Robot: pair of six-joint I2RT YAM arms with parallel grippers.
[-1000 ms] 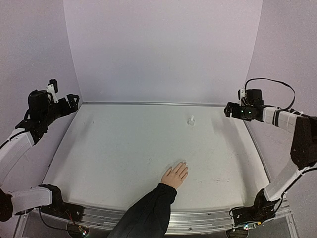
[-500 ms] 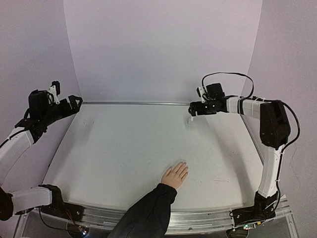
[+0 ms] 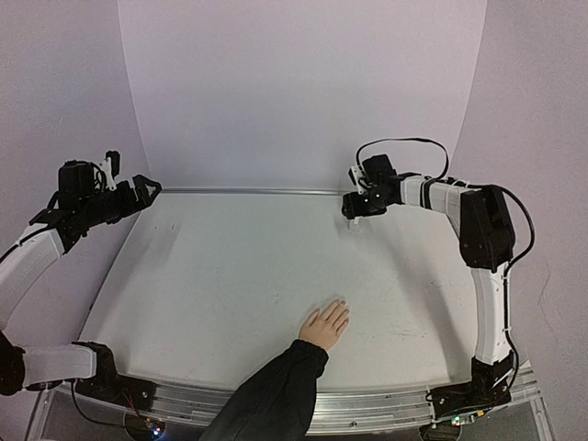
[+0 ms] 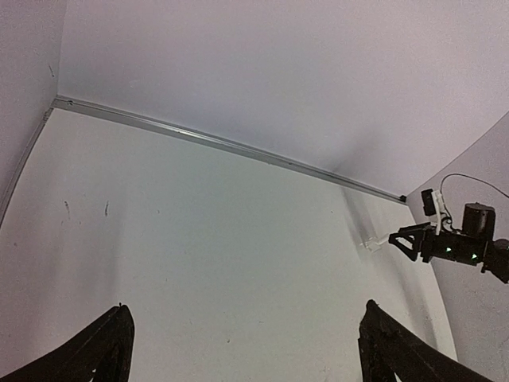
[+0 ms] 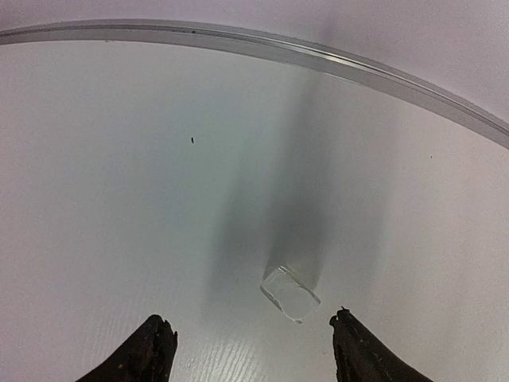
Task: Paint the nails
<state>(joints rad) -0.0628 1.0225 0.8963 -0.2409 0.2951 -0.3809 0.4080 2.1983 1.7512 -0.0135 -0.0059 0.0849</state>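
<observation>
recording a white counter (image 3: 211, 276) closed in by plain lilac walls, with a metal rail (image 3: 248, 191) running along its far edge. noting faint scuffs and a few small dark specks on the surface.

locating a light-skinned human hand (image 3: 325, 325) lying flat, palm down, near the front edge and slightly right of centre, fingers pointing away and to the right. noting a dark sleeve (image 3: 276, 395) covering the arm behind it. placing the nails (image 3: 341, 306) at the tips of those fingers, resting on the counter. finding them too small in the top view to judge for colour or coating.

finding a small clear bottle (image 3: 354, 223) standing close to the far rail, right of centre, well apart from the hand.

observing the right end effector (image 5: 250, 338) reaching in low over the bottle at the far side of the counter, with its fingers spread wide. seeing, in its wrist view, the bottle sitting in the gap between the two tips, nearer the right-hand one and appearing to touch neither. noting a black cable (image 3: 404, 142) looping above that arm.

observing the left end effector (image 3: 142, 186) held raised at the far left corner, just over the counter's edge. recording its fingers as likewise spread, gripping nothing, and facing across the counter toward the right arm.
</observation>
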